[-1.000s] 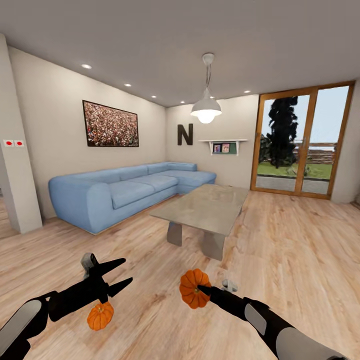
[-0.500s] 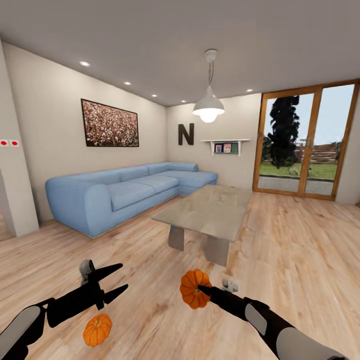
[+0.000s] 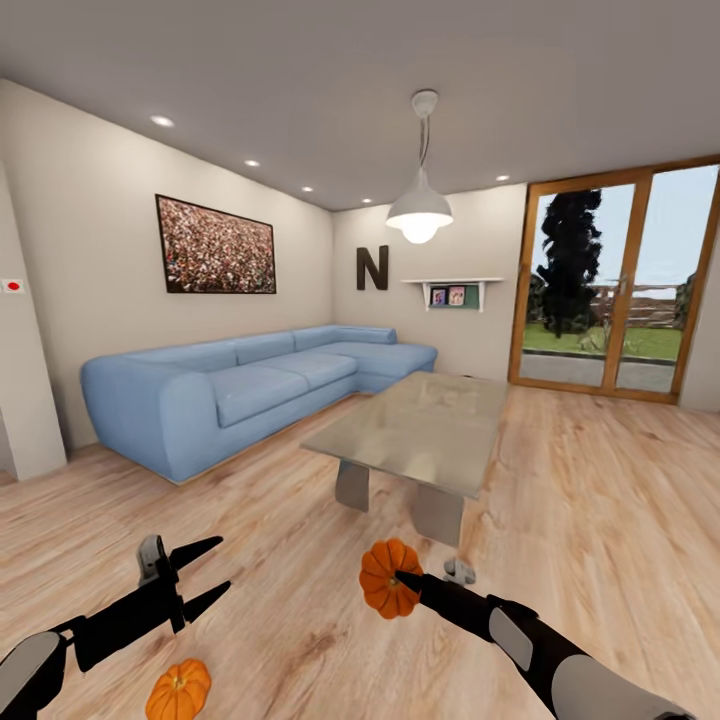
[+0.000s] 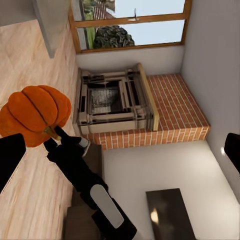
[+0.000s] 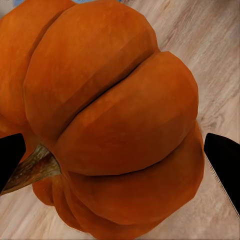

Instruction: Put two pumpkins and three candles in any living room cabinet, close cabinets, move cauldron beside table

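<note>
**R gripper on pumpkin, 2nd pumpkin on floor, L gripper wide**

Head view:
- R gripper [image 3: 400, 580] low centre, clamped on pumpkin [image 3: 388, 577]; held off the floor [image 3: 600, 500], stem end toward the gripper.
- L gripper [image 3: 212, 571] low left, fingers spread wide, nothing between them.
- 2nd pumpkin [image 3: 178, 690] sitting on floor below the L arm, near bottom edge, apart from the fingers.
- Table [image 3: 425, 430] ahead, mid-room: glossy top on two grey block legs. Near leg just beyond the held pumpkin.
- Small grey item [image 3: 459, 571] by near table leg is part of R gripper.
- Blue corner sofa [image 3: 240, 385] along L wall, left of table. Framed pic [image 3: 215, 247] above it.
- Far wall: letter "N" [image 3: 371, 268], small shelf [image 3: 447, 290] w/ photos. Pendant lamp [image 3: 419, 212] lit, hanging over table.
- Wood-framed glass doors [image 3: 615, 280] at right, trees + lawn outside.

L wrist view:
- L fingers dark at both edges of frame, well apart = wide.
- Across the gap: held pumpkin [image 4: 34, 114] w/ R gripper [image 4: 55, 135] shut at its stem end, R arm running back behind it.
- Beyond: brick fireplace [image 4: 145, 107] w/ metal grate, window [image 4: 132, 22] past it.

R wrist view:
- Pumpkin [image 5: 115, 115] close up, ribbed orange, brown stem [image 5: 35, 167] pointing toward one finger.
- R finger tips dark at either side, pressed against pumpkin flanks.
- Wood floor [image 5: 215, 60] behind.
</note>
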Available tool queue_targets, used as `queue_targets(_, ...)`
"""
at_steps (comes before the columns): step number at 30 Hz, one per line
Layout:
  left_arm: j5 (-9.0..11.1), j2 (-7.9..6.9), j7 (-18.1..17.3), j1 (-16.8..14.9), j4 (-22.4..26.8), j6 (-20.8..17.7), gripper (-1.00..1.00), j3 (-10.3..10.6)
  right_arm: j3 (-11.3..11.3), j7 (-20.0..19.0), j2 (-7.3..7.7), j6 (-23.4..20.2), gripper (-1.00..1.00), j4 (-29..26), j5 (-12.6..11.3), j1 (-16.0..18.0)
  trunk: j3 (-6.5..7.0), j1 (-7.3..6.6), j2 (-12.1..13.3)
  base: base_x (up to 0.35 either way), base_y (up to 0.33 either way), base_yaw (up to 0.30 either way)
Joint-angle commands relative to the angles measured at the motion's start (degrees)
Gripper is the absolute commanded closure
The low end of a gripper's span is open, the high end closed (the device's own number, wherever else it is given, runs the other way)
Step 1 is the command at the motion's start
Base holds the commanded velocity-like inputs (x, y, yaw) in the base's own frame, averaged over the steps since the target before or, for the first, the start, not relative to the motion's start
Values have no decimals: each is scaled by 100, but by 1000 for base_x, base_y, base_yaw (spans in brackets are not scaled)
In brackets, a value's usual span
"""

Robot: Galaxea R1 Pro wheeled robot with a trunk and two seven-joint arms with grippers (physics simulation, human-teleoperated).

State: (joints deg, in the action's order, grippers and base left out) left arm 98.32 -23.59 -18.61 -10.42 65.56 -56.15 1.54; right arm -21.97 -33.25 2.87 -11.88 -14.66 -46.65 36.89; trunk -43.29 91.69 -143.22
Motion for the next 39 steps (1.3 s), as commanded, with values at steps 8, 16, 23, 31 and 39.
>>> queue_targets(8,-324,-12,-12,-64,-362,5,-100,-40,0,11,3,-43,100,-10,-80,3,-6,1,-3,213,0,0)
queue_targets(16,-461,-16,1097,-100,-467,62,-100,-311,0,17,8,-43,100,-10,-76,4,-6,1,-3,23,0,0)
queue_targets(23,-542,-65,1200,-101,-610,277,-100,-565,-6,15,18,-54,100,-18,-77,8,-6,1,-3,0,0,0)
queue_targets(31,-1182,-14,1163,-98,-998,424,-100,-616,-9,12,21,-58,100,-19,-73,9,-6,1,-3,0,60,201)
queue_targets(39,-1683,27,1142,-98,-1015,1017,-100,-555,-15,26,20,-52,100,-18,-61,8,-6,1,-3,0,12,267)
